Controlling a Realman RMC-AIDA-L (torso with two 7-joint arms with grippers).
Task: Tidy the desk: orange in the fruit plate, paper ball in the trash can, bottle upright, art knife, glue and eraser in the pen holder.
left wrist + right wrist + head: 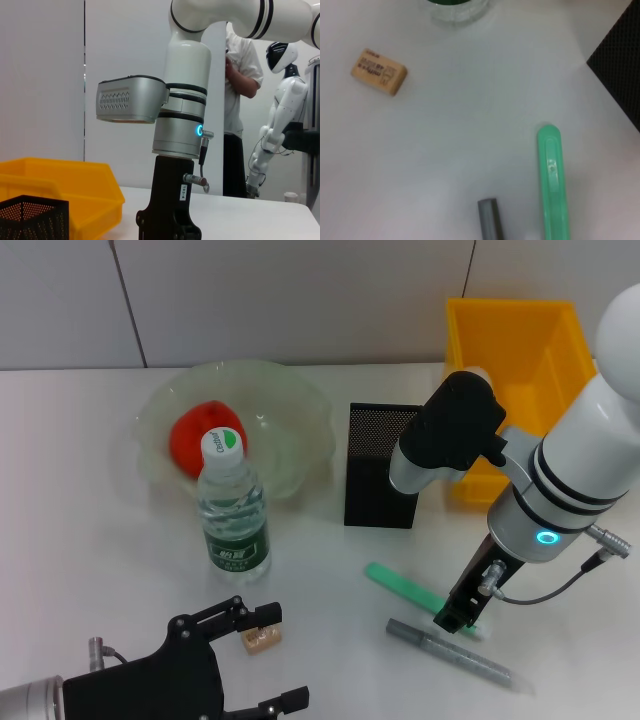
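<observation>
Red-orange against pale green — in the head view the orange (202,438) lies in the fruit plate (290,415) toward the desk's (70,530) far edge, with the bottle (232,515) standing upright just in front of it. The pen holder (380,480) stands mid-desk, the trash can (530,350) at the far right corner. The left gripper (262,660) sits at the near edge, jaws wide apart and empty, the eraser (262,637) just beside its upper finger. The right gripper (462,615) hangs low over the green art knife (400,587), beside the grey glue stick (450,650); whether its jaws are open I cannot tell. The left wrist view shows the right arm (182,120) above the desk, pen holder and trash can low in front of it. The right wrist view looks down on eraser, knife and glue — all apart on bare desk.
</observation>
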